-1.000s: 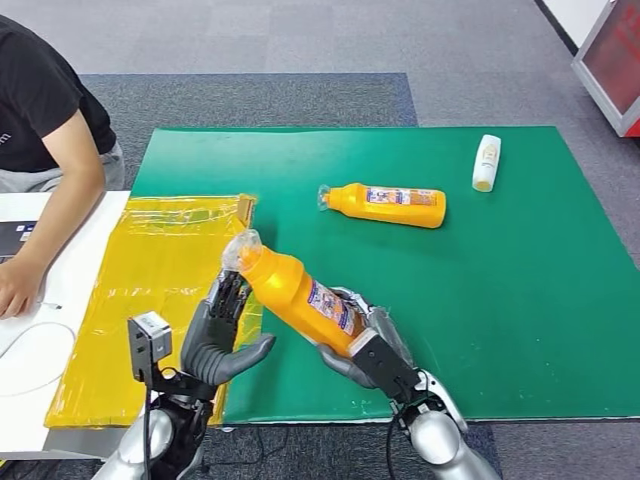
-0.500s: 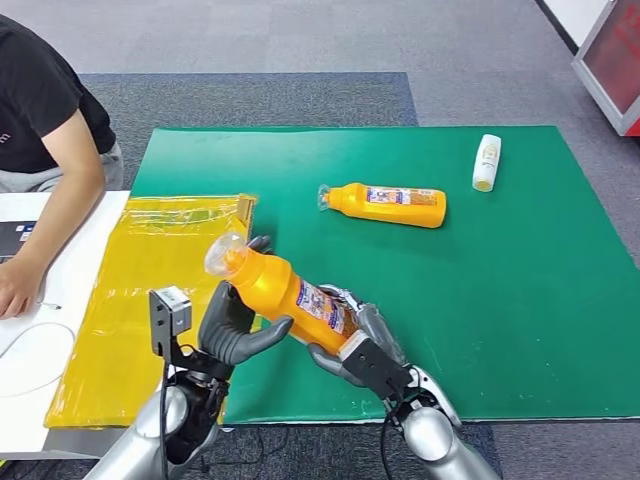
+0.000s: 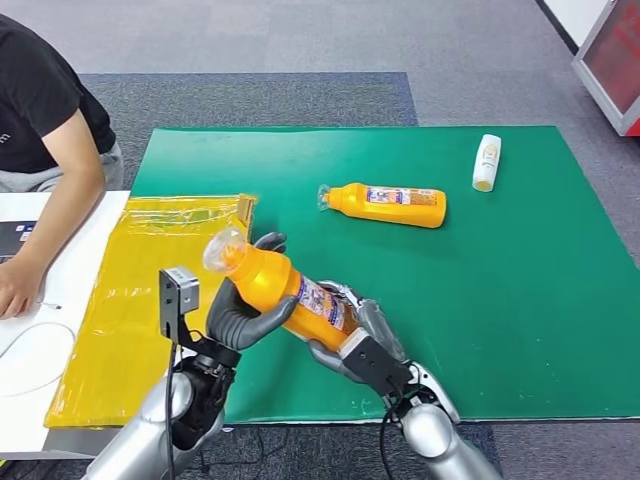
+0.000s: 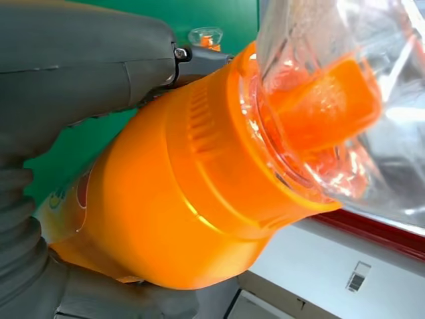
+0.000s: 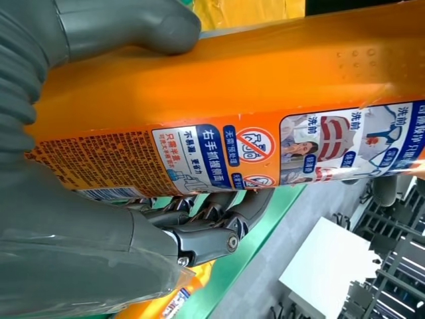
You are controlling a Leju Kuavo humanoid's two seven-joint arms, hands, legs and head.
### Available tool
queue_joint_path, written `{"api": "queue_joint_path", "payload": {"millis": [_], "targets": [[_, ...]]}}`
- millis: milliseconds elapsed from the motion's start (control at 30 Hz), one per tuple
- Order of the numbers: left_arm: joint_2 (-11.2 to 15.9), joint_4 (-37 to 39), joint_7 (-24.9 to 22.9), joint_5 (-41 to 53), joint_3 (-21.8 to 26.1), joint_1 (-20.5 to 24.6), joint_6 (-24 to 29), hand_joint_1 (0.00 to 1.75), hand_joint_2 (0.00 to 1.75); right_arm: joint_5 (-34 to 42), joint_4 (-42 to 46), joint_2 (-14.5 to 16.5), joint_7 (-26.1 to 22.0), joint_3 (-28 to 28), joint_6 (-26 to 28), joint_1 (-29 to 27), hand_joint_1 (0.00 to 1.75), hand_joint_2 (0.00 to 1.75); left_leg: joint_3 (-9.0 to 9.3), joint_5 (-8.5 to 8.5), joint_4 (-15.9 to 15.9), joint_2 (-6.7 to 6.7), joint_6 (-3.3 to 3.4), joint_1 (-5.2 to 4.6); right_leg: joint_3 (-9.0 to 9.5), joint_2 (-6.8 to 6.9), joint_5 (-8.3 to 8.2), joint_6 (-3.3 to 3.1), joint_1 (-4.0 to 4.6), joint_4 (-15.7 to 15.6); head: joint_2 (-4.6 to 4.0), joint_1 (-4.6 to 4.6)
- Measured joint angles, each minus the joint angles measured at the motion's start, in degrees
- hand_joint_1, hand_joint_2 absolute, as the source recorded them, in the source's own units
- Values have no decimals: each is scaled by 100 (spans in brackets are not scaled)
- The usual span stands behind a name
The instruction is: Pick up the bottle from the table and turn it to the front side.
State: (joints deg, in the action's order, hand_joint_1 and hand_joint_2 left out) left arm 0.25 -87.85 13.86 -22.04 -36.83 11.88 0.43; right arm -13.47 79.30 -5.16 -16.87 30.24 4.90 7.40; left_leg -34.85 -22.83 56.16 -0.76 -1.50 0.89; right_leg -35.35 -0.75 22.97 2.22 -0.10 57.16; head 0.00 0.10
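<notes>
Orange plastic bottle with a clear cap (image 3: pixel 283 290) hangs tilted above the green worktop (image 3: pixel 490 300), right hand (image 3: pixel 355 345) clamped on its base, left hand (image 3: pixel 241 310) closed round its shoulder: mid-turn, regrasp probably next.

Your left hand (image 3: pixel 243 312) and right hand (image 3: pixel 355 345) both grip the bottle (image 3: pixel 290 292), fingers wrapped around it.

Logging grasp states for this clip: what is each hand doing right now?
Left hand: holding the orange bottle near its neck.
Right hand: holding the same bottle's lower body.
</notes>
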Motion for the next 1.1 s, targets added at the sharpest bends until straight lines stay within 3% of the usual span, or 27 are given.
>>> {"api": "queue_joint_path", "payload": {"millis": [67,100,233,333,467,600,667,800,1033,1100], "targets": [[-12,16,-2,-19,0,23,50,175,175,19,0,0,-9,1,13,11,34,175,0,0,0,0,0,0,-1,0,0,0,0,0,0,0],[-14,18,12,21,-1,26,113,175,175,32,0,0,-11,1,18,9,18,175,0,0,0,0,0,0,-1,0,0,0,0,0,0,1],[-6,18,290,937,-22,9,755,175,175,132,10,0,-38,14,94,-9,3,175,-1,0,0,1,-1,0,-5,-2,-1,-2,0,0,0,0],[45,11,418,1849,-6,-16,1289,175,175,207,14,0,-60,-10,188,-65,0,175,-2,0,0,1,-1,1,-6,-1,-1,-2,0,0,0,0],[133,-11,344,2501,56,-63,1489,175,175,224,15,1,-87,-44,268,-147,0,175,-4,1,0,1,-2,1,-6,-1,-1,-2,1,1,0,0],[250,-40,337,3104,158,-75,1608,175,175,248,16,16,-105,-70,293,-176,0,0,-6,1,0,1,-1,0,-9,-1,-1,-2,0,1,0,0],[317,-64,304,3401,232,-69,1653,175,175,252,17,32,-107,-78,292,-183,0,0,-6,1,0,1,-2,0,-9,-1,-2,-2,0,1,0,0],[483,-95,58,4237,347,-54,1627,175,175,236,17,66,-107,-115,264,-212,0,175,-5,2,0,1,-3,1,-10,-2,-2,-3,0,1,0,-1],[783,-102,-217,5397,456,-17,1672,175,175,160,17,123,-99,-155,181,-242,0,175,-7,3,0,1,-4,1,-12,-2,-2,-3,1,2,0,1],[837,-102,-338,6105,457,-21,1797,175,175,122,17,145,-77,-171,121,-245,0,175,-8,3,0,1,-4,1,-12,-2,-2,-3,1,2,0,0]]}}
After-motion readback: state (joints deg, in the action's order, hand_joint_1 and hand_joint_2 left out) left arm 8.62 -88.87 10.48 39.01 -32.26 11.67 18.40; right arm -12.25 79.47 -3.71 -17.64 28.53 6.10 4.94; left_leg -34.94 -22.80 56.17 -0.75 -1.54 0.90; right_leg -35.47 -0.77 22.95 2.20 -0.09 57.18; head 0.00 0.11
